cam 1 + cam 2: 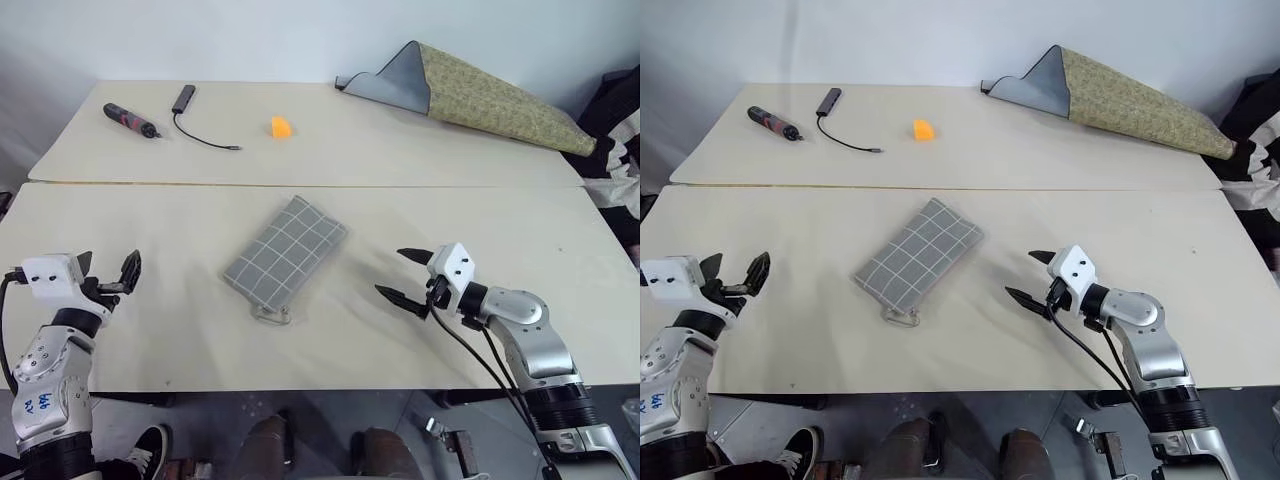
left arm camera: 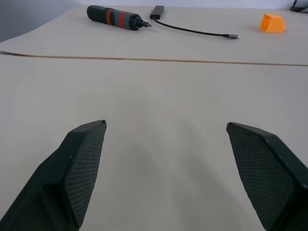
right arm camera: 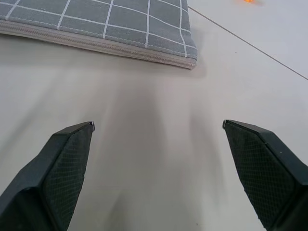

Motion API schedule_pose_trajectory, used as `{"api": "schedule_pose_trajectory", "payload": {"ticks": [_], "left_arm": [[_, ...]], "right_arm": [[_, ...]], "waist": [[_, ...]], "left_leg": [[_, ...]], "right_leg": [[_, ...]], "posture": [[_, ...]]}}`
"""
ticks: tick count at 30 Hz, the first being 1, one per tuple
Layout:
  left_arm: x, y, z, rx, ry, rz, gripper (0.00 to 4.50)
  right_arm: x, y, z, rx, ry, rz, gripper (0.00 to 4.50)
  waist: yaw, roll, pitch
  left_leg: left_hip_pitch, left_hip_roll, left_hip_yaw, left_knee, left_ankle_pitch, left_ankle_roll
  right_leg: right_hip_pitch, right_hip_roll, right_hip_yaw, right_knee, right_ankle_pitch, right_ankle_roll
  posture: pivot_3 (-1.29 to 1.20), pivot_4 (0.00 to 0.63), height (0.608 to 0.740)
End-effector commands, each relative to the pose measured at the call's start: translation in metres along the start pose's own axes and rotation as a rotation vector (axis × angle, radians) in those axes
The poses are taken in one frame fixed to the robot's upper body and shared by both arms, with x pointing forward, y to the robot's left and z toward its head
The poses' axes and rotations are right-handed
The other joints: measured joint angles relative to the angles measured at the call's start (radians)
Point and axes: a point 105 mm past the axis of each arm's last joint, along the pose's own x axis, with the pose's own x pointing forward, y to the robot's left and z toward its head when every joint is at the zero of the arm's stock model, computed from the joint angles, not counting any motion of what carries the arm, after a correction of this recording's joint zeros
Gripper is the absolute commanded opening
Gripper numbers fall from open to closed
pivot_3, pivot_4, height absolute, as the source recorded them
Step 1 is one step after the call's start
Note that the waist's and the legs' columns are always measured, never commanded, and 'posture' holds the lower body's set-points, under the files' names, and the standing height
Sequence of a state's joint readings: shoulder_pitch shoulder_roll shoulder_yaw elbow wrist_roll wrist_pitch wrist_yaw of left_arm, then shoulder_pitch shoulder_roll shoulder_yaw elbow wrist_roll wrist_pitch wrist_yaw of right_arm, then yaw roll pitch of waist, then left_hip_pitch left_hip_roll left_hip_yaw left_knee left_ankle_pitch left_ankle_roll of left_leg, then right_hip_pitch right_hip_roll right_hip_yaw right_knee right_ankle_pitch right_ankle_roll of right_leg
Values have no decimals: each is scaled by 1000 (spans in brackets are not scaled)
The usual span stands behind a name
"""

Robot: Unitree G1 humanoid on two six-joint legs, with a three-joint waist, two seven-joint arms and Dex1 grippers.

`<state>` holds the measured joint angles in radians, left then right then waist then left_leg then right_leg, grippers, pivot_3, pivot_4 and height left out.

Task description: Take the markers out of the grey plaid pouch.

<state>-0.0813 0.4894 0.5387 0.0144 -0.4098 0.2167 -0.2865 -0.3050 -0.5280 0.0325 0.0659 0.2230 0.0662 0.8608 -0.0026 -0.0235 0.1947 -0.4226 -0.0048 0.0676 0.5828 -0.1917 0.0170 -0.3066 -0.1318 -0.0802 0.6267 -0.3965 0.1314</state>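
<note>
Two jaws stand spread wide and hold nothing: the left gripper (image 1: 105,275) hovers at 9 o'clock of the grey plaid pouch (image 1: 285,254), well apart, and the right gripper (image 1: 407,275) at 3 o'clock, nearer and aimed at it. The pouch lies flat and diagonal at the middle of the near counter (image 1: 150,330), its small loop (image 1: 271,316) at the 6 o'clock end. No markers are out; presumably they sit inside. My judgement is that the fabric is soft, light and floppy, so it will slide and fold if pushed. Pinch one end near the zipped long edge (image 3: 103,44) with one gripper to anchor it, leaving the other free to open it.
</note>
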Motion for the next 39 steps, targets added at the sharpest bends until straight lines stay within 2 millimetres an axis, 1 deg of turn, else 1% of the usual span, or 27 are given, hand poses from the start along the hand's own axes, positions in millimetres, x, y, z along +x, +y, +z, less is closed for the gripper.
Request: {"api": "schedule_pose_trajectory", "payload": {"ticks": [1,2,3,5,7,9,10,11,12,13,14,16,17,18,19,21,23,26,29,30,34,35,39], "left_arm": [[0,-10,16,36,-55,-69,4250],[0,-19,18,27,-61,-117,4250],[0,-24,18,73,-46,-127,4250],[0,-27,9,150,10,-133,4250],[-2,-31,12,158,-12,-168,4250],[-4,-37,12,210,-20,-210,4250],[-5,-46,11,324,-19,-269,4250],[-8,-56,11,405,-32,-331,4300],[-11,-64,9,479,-34,-381,4300],[-12,-69,7,524,-37,-412,4300],[-15,-75,3,545,-29,-456,4300],[-19,-85,2,654,-57,-520,4300],[-21,-87,2,683,-68,-536,4300],[-22,-89,4,688,-94,-547,4300],[-24,-93,7,730,-129,-571,4300],[-34,-104,10,794,-188,-665,4300],[-41,-111,10,832,-221,-734,4300],[-46,-115,6,897,-232,-793,4300],[-41,-115,-2,992,-221,-808,4300],[-39,-115,-5,1011,-216,-810,4300],[-31,-120,-13,1040,-204,-817,4300],[-30,-123,-16,1040,-198,-826,4300],[-25,-135,-28,1068,-193,-866,4300]], "right_arm": [[0,-1,12,-31,-43,-10,4500],[0,-1,13,-32,-46,-10,4500],[1,-2,15,-34,-51,-12,4500],[3,-2,17,-38,-57,-12,4500],[5,-4,19,-38,-65,-16,4500],[13,-6,25,-23,-92,-27,4500],[23,-8,32,20,-129,-42,4500],[36,-9,41,36,-164,-50,4128],[50,-8,50,33,-188,-58,3911],[58,-7,55,27,-202,-62,3629],[69,-5,62,19,-223,-75,3231],[87,1,69,4,-240,-77,2561],[92,3,71,-1,-243,-77,2208],[101,4,71,-6,-240,-89,1847],[109,4,72,-11,-234,-105,1500],[120,1,70,-15,-219,-147,834],[130,5,67,-55,-198,-137,58],[140,5,63,-86,-161,-153,58],[153,16,50,-196,-83,-126,58],[155,17,47,-194,-72,-125,58],[155,16,41,-167,-55,-121,58],[154,15,40,-154,-57,-127,58],[151,14,41,-157,-62,-125,58]], "waist": [[0,0,0],[0,0,0],[0,0,0],[0,0,0],[0,0,0],[-4,0,0],[-6,0,0],[-12,0,0],[-18,0,0],[-24,0,0],[-25,0,0],[-27,0,0],[-27,0,0],[-26,0,0],[-24,0,0],[-27,0,0],[-28,0,0],[-31,0,0],[-32,0,0],[-32,0,0],[-33,0,0],[-32,0,0],[-31,0,0]], "left_leg": [[0,0,0,0,0,0],[0,0,0,0,0,0],[0,0,0,0,0,0],[0,0,0,0,0,0],[0,0,0,0,0,0],[0,0,1,0,0,0],[0,0,1,0,0,0],[0,0,1,-1,0,-1],[0,1,1,-1,0,-2],[0,1,2,-2,1,-3],[0,1,2,-3,1,-3],[0,1,2,-4,1,-3],[0,1,2,-4,1,-3],[0,1,2,-6,1,-3],[0,1,2,-6,1,-3],[-1,1,1,-6,2,-3],[-1,1,2,-6,2,-3],[-1,1,4,-6,2,-3],[-1,1,5,-6,2,-3],[-1,1,8,-6,2,-3],[-1,1,10,-6,3,-2],[0,1,11,-6,4,1],[0,1,10,-6,4,0]], "right_leg": [[0,0,0,0,0,0],[0,0,0,0,0,0],[0,0,0,0,0,0],[0,0,0,0,0,0],[0,0,0,0,0,0],[0,0,1,0,0,0],[0,0,0,0,0,0],[-1,0,0,0,0,0],[-1,1,0,0,0,-1],[-2,1,0,0,0,-1],[-2,1,0,0,0,-1],[-4,1,0,1,0,-2],[-5,1,0,2,1,-2],[-6,1,0,2,1,-2],[-6,1,0,2,1,-2],[-7,0,-1,3,1,-2],[-8,1,-2,3,1,-2],[-8,0,-1,3,1,-2],[-12,0,0,9,1,-3],[-15,0,0,12,1,-3],[-17,0,1,17,1,-3],[-17,-1,1,18,1,-3],[-17,-2,1,18,1,-3]], "posture": [[0,150,740],[0,150,740],[0,150,740],[0,150,740],[0,150,740],[0,150,740],[0,150,740],[0,150,740],[0,150,740],[0,150,740],[0,150,740],[0,150,740],[0,150,740],[0,150,740],[0,150,740],[0,150,740],[0,150,740],[0,150,740],[0,150,740],[0,150,740],[0,150,740],[0,150,740],[0,150,740]]}}
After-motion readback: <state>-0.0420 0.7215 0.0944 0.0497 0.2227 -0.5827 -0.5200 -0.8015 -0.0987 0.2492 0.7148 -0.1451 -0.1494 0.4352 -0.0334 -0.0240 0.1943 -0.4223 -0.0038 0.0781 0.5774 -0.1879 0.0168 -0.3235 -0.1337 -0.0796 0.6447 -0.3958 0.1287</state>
